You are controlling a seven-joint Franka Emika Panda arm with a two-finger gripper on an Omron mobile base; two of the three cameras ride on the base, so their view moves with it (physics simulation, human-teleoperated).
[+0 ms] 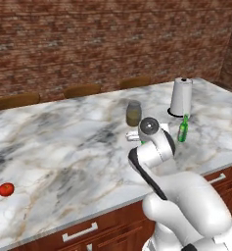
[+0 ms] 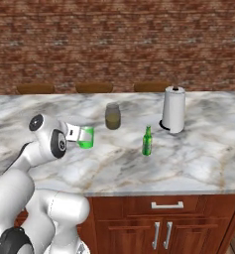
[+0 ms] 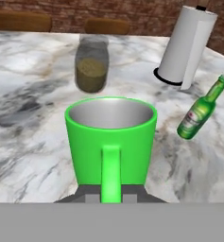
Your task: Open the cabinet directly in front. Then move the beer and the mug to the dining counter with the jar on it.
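Note:
My gripper [image 3: 111, 196] is shut on the handle of the bright green mug [image 3: 111, 137], which stays upright with its open top showing. From the right base view the mug [image 2: 86, 137] sits low at the dining counter [image 2: 198, 149], left of the jar [image 2: 112, 116]; I cannot tell if it touches the marble. The beer [image 2: 147, 141] stands upright on the counter, right of the mug. In the hand view the jar [image 3: 91, 66] is just beyond the mug and the beer [image 3: 201, 111] is off to the right. The cabinet is under the counter.
A white paper-towel roll [image 2: 173, 109] stands behind the beer. A red fruit [image 1: 6, 189] lies near the counter's front left edge. Wooden chair backs [image 1: 82, 90] line the far side before a brick wall. Drawers with silver handles [image 2: 167, 205] run under the counter.

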